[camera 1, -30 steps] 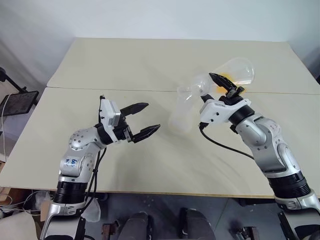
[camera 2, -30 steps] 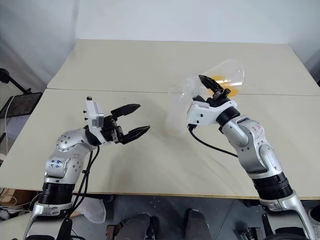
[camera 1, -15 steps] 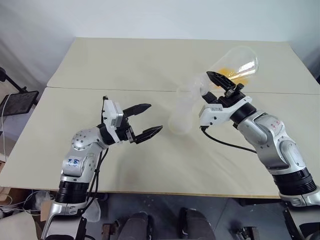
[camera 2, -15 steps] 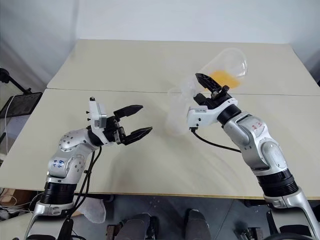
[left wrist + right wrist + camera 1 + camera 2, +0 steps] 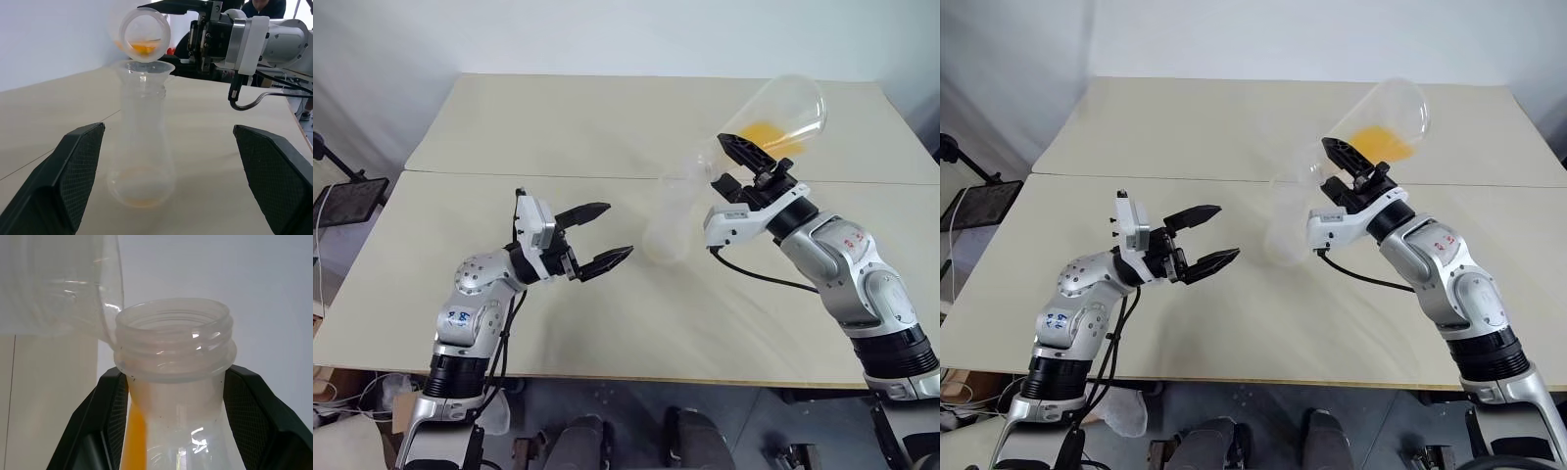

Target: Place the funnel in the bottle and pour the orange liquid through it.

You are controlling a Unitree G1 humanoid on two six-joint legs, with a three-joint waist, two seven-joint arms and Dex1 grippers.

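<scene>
Bottle [image 5: 142,147]: clear, colourless, wide rounded base, narrow neck; upright on the table, a faint orange trace at its bottom.
Funnel [image 5: 143,68]: small, clear, seated in the bottle's neck, rim up.
Orange liquid [image 5: 769,133]: small amount inside a tilted clear flask [image 5: 783,110], whose mouth hangs over the funnel.

Funnel [image 5: 143,68] in bottle [image 5: 141,147] on table [image 5: 607,127], tilted flask [image 5: 773,116] above
</scene>
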